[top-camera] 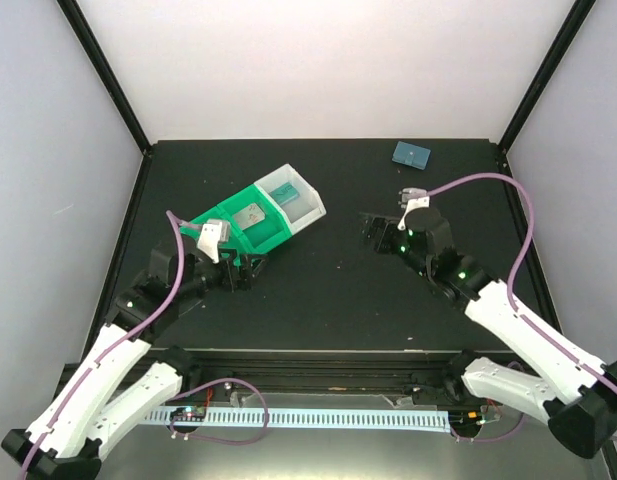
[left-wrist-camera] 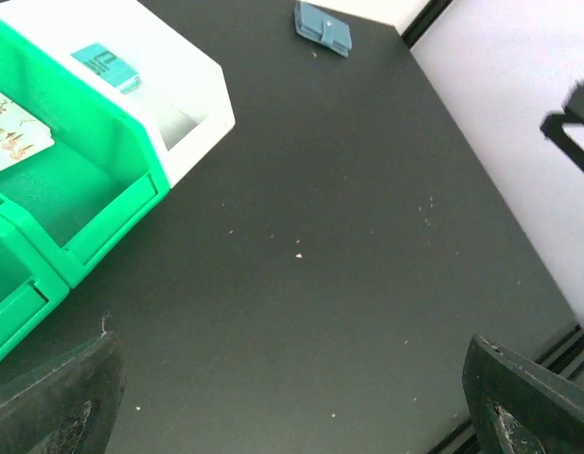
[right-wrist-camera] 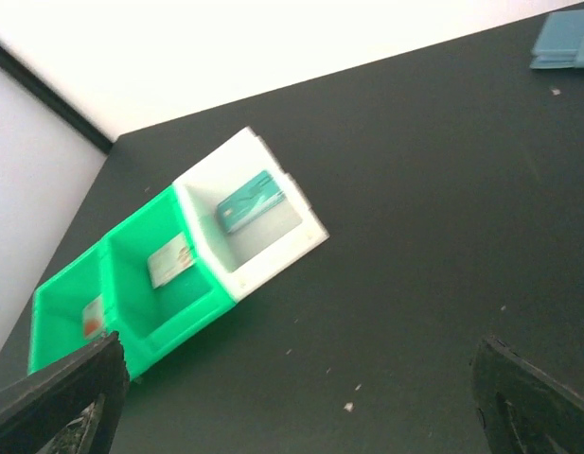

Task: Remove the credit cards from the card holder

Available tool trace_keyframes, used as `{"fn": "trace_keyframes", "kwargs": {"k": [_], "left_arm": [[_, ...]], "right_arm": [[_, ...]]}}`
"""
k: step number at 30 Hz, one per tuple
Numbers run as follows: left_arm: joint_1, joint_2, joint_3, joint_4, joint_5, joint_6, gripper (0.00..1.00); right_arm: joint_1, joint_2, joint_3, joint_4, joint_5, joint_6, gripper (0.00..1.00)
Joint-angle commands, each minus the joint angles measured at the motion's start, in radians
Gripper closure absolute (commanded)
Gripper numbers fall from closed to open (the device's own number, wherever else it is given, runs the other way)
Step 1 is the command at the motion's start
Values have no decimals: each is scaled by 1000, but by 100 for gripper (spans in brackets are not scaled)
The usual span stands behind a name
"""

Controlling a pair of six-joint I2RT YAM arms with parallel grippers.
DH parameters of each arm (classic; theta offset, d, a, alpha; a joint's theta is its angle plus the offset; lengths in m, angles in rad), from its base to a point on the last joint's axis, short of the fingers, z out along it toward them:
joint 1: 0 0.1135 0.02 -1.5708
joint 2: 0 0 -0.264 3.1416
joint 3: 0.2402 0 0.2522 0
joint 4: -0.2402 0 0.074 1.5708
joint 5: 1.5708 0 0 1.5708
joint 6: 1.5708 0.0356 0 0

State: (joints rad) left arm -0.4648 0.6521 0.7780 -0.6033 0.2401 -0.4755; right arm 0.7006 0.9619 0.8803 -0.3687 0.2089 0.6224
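— How are the two arms posed?

— The left arm (top-camera: 118, 345) is stretched high and forward, so that the left gripper (left-wrist-camera: 292, 378) is held just at the near side of the green trays. The right arm (top-camera: 508, 320) is reached in from the right, and the right gripper (right-wrist-camera: 301, 378) is pointed leftward over the bare table (top-camera: 328, 300), apart from the trays.

— And the fingers?

— On the left, the fingers (left-wrist-camera: 55, 407) are spread wide, with nothing held between them. The same is seen on the right: the fingers (right-wrist-camera: 533, 402) are set far apart and nothing is gripped.

— What is found in the containers?

— Three trays are lined up in a row. A teal card (right-wrist-camera: 252, 200) is lain flat in the white tray (right-wrist-camera: 306, 236). A pale card (right-wrist-camera: 171, 262) is lain in the middle green tray (right-wrist-camera: 192, 307). In the end green tray (right-wrist-camera: 55, 340) a third flat piece (right-wrist-camera: 93, 317) is glimpsed, too blurred to be identified.

— Where is the card holder?

— The card holder (top-camera: 411, 154) is left flat on the table near the far right corner, seemingly folded, well apart from both grippers and from the trays.
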Motion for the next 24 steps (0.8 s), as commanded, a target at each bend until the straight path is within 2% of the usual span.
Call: {"fn": "trace_keyframes", "kwargs": {"k": [1,3,7,12,16,24], "left_arm": [[6,-3,15,-28,17,90,1],[7,-16,5,-23,21,107,1],[6,-52,-40,3,10,120,1],[8,-64,-66,6,-4,128,1],[7,-51,-63,-8,-9,143,1],[7,-56,-69,-10,-26,150,1]], "right_arm": [[-126,81,-10,169,-95,9,2],[-213,144,-23,229,-170,49,6],[-398,283,-47,388,-342,154,21],[-516,506,27,486,-409,228,39],[-587,679,108,570,-431,301,46],[-714,1018,284,667,-461,517,48]]}}
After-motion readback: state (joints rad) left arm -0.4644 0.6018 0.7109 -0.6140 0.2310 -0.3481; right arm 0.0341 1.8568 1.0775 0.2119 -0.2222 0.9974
